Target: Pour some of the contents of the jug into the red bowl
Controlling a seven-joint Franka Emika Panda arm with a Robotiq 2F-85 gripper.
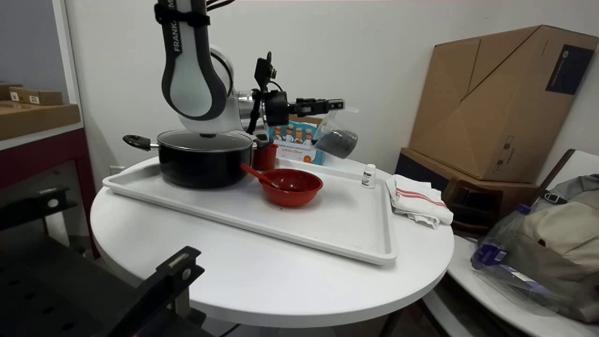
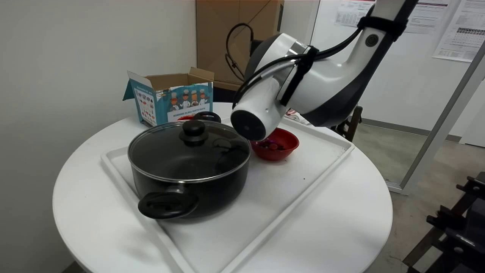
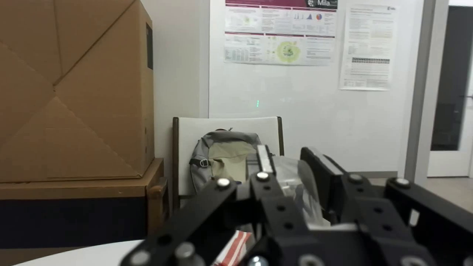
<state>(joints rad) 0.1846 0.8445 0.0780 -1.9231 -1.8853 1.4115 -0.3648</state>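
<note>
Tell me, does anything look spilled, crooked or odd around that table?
Yes, slightly: tiny dark specks dot the white rectangular tray near the round red bowl, possibly a small spill, though what they are is unclear. The see-through jug with dark contents hangs tilted in the black gripper, probably on purpose, for pouring.

In an exterior view, the lidded black pot (image 1: 203, 166) crowds the left of the white tray (image 1: 346, 215), and a red utensil handle (image 1: 256, 174) reaches from the red bowl (image 1: 297, 193) at centre across the gap toward it. Open air parts the bowl from the tilted jug (image 1: 337, 142), higher and right; the Little Chef box (image 1: 295, 148) stands behind. The tray's lower-right stretch is free, below a small white bottle (image 1: 368, 177).
</note>
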